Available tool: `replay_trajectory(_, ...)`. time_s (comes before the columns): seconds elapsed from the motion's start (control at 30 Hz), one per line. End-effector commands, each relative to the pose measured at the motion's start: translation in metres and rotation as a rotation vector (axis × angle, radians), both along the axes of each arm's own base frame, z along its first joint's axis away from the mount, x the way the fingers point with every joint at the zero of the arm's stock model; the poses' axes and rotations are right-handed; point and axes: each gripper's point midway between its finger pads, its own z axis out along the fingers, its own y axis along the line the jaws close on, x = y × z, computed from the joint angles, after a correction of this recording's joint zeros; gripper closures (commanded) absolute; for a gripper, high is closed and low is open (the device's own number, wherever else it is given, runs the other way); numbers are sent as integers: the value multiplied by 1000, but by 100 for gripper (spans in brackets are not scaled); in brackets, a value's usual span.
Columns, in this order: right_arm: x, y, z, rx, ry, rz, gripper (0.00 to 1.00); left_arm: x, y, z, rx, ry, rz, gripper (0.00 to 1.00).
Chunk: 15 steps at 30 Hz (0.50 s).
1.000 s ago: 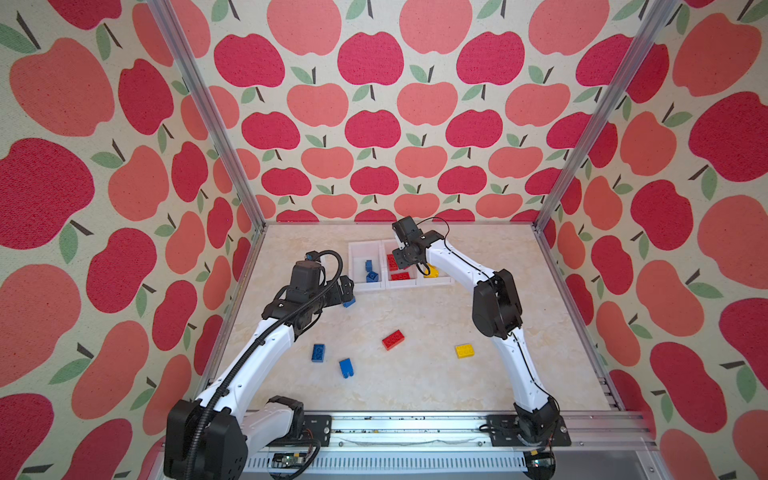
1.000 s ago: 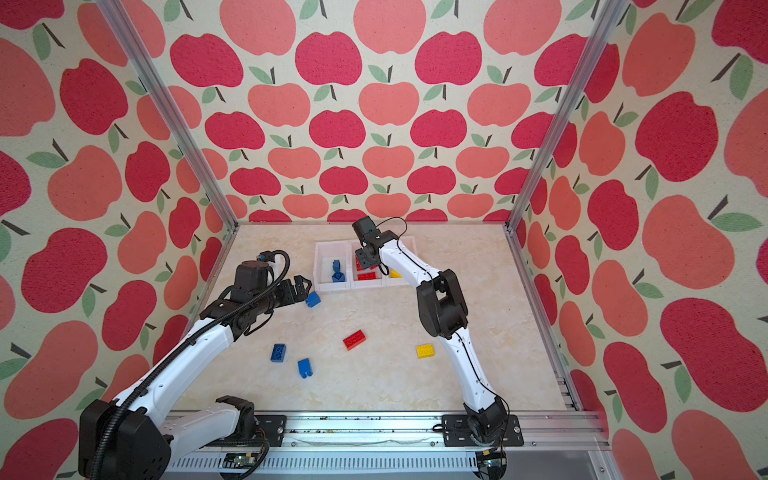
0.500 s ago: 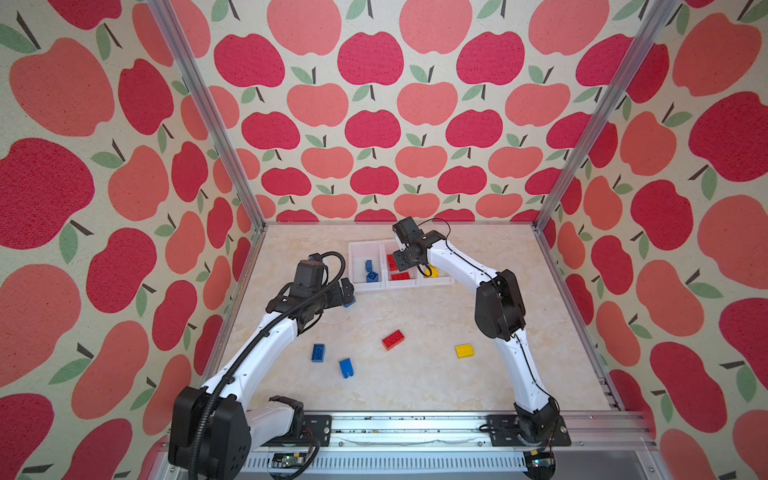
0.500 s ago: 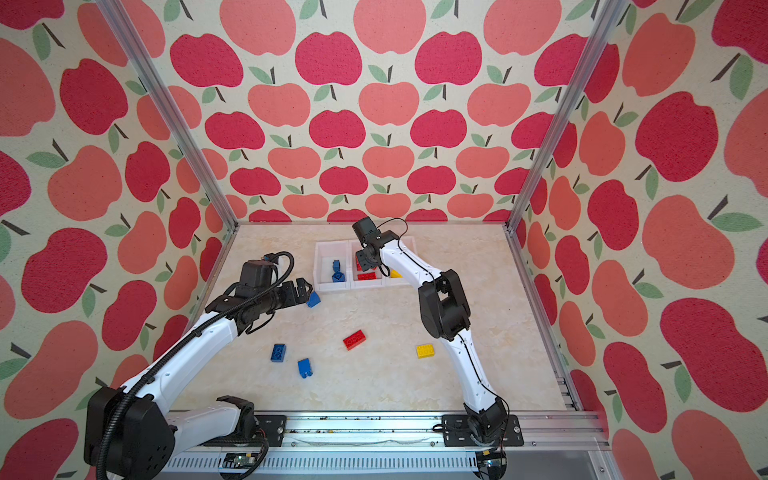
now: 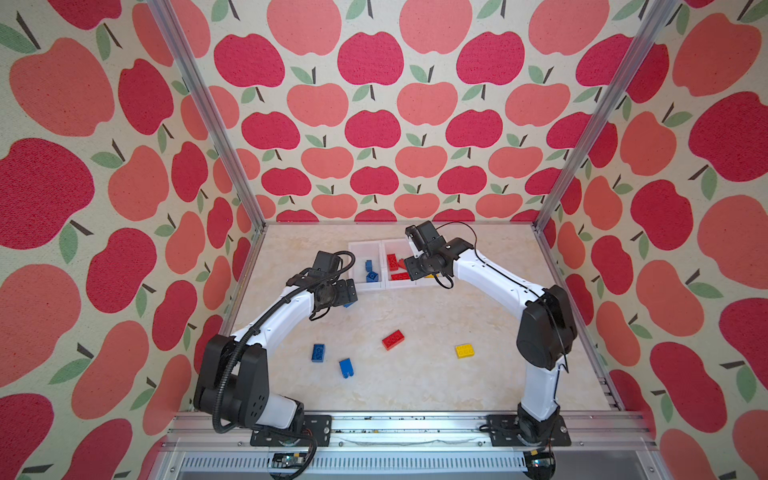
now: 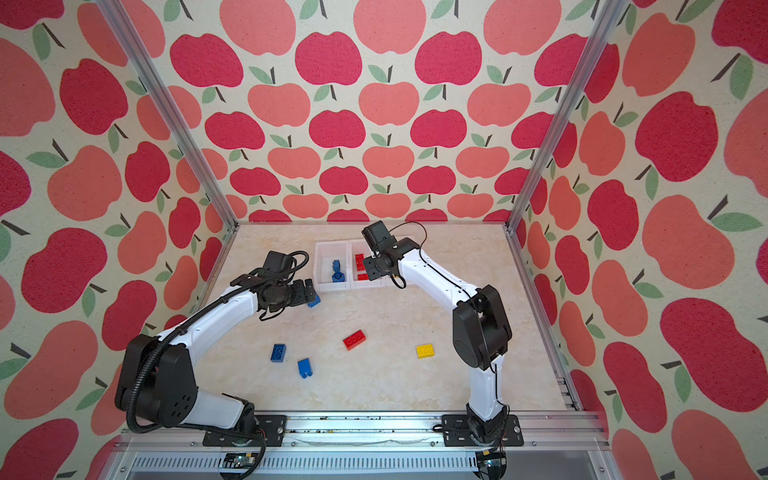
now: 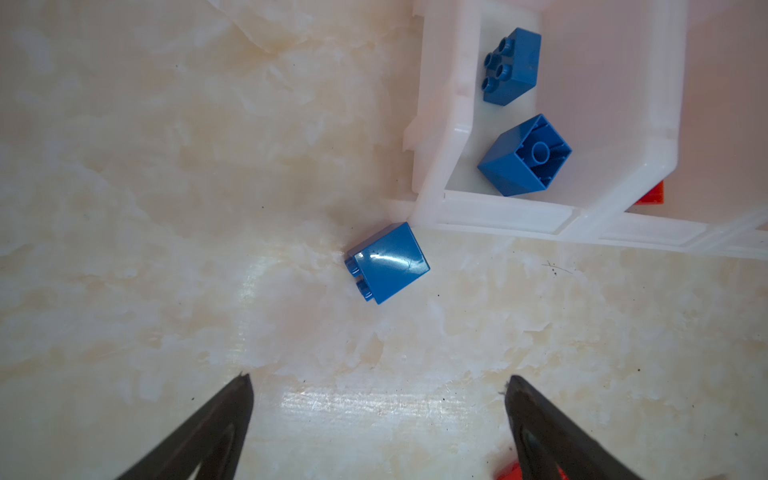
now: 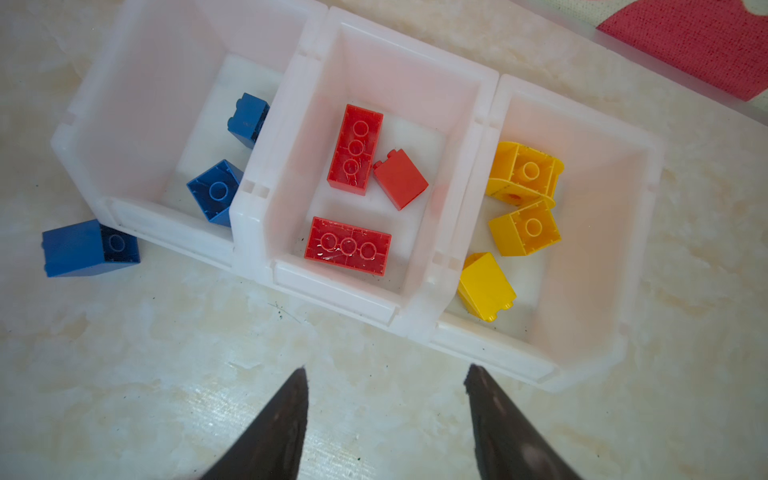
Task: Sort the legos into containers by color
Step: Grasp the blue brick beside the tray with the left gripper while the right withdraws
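Your left hand (image 7: pixel 379 378) released, empty, above blue lego (image 7: pixel 388 262) lying sideways on table (image 7: pixel 166 166), just beside containers (image 7: pixel 490 210) corner. Right hand (image 8: pixel 384 368) released, empty. Descend skewed: finger catches containers, lego skids off.

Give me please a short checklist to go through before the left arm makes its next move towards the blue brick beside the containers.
1. Left gripper open and empty: ok.
2. Blue brick in the left wrist view, on its side on the table: ok.
3. Gap between that brick and the blue container: cannot tell; their corners are very near.
4. Right gripper open and empty: ok.
5. Colours unmixed in the blue container, red container and yellow container: ok.
6. Everything sorted: not ok; a red brick, a yellow brick and two more blue bricks lie loose.
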Motion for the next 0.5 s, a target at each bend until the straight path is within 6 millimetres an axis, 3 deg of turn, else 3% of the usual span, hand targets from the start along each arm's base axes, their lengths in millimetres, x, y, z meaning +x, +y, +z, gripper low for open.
replay_trajectory(0.0, -15, -8, 4, 31, 3, -20, 36, 2, 7, -8, 75, 52, 78, 5)
replay_trajectory(0.17, -27, -22, 5, 32, -3, -31, 36, 9, 7, -27, 142, 108, 143, 12)
replay_trajectory(0.47, -32, -33, 12, 34, -31, -39, 35, 20, 2, -50, 173, 129, 212, 15)
